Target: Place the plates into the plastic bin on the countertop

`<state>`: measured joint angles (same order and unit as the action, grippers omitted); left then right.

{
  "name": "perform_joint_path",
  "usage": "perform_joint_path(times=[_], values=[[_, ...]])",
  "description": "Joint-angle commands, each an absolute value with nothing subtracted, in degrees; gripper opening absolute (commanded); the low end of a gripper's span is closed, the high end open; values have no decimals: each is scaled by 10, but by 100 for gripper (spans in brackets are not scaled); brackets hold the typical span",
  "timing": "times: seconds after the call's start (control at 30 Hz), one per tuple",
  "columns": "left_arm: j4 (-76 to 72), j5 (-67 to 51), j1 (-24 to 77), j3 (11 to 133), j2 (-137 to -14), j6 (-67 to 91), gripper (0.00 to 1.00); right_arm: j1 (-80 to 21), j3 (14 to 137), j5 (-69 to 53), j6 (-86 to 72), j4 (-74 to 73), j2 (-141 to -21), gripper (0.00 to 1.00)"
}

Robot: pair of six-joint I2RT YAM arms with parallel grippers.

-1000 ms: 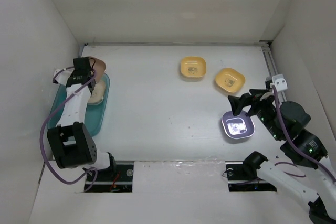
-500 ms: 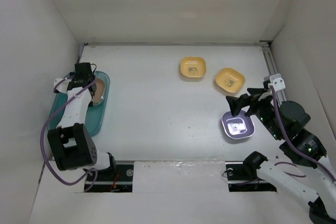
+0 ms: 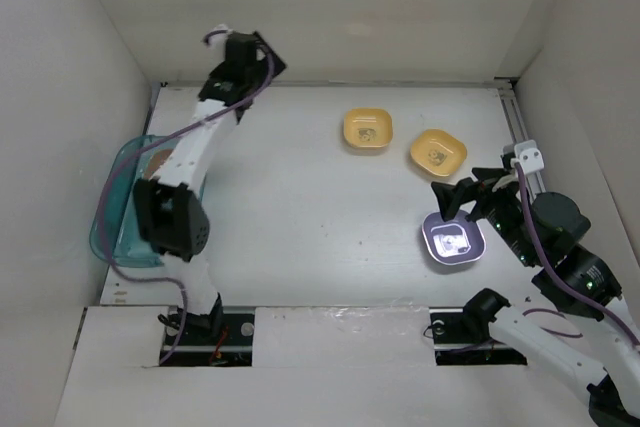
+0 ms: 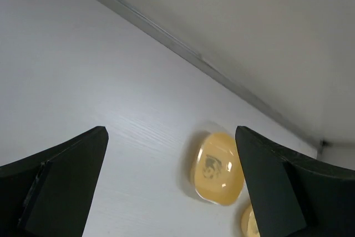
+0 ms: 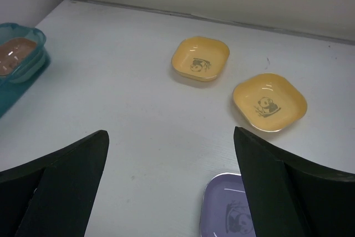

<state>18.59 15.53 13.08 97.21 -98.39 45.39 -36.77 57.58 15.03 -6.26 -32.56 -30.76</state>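
At the far left we see the plastic bin (image 3: pixel 108 219) on the countertop (image 3: pixel 300 202). A brown plate (image 5: pixel 15 55) already lies in it; what else it holds we cannot tell. The left gripper (image 4: pixel 171 137) hangs high near the back wall, jaws spread wide and empty. Its camera looks toward the first yellow-orange plate (image 3: pixel 367 130), which we judge to be its next pick. To the right of that sits a second yellow-orange plate (image 3: pixel 438 152), close by but not touching. Nearer the arm bases lies the purple plate (image 3: pixel 453 239), flat on the countertop. The right gripper (image 5: pixel 170 137) hovers high above it, jaws wide and holding nothing, placed so, we think, to come down on the plate's rim. These three plates sit outside the bin, well apart from it.
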Motion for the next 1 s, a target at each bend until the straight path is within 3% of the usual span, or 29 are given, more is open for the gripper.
perform_joint_path(times=[0.0,0.17,0.43,0.53,0.6,0.63,0.7,0.73,0.77,0.87,0.97], values=[[228,52,223,1086,-1138,315,100,-365,598,173,-73,-318,-305,100],[249,45,307,1268,-1297,251,100,-365,629,194,-73,-349,-299,100],[209,96,350,1263,-1384,280,100,-365,640,200,-73,-386,-268,100],[209,133,350,1250,-1400,293,95,-365,640,206,-73,-391,-257,100],[221,148,355,1256,-1420,298,86,-365,640,206,-68,-391,-257,100],[234,148,355,1256,-1428,298,70,-365,640,206,-68,-391,-257,100],[242,159,355,1261,-1440,312,51,-365,640,206,-68,-391,-257,100],[243,159,355,1261,-1445,312,37,-365,635,206,-68,-391,-257,100],[248,166,355,1255,-1445,317,15,-365,635,206,-68,-391,-257,100],[248,189,355,1229,-1423,317,0,-365,629,206,-68,-386,-257,100],[257,231,350,1189,-1369,335,0,-365,629,206,-62,-381,-262,100]])
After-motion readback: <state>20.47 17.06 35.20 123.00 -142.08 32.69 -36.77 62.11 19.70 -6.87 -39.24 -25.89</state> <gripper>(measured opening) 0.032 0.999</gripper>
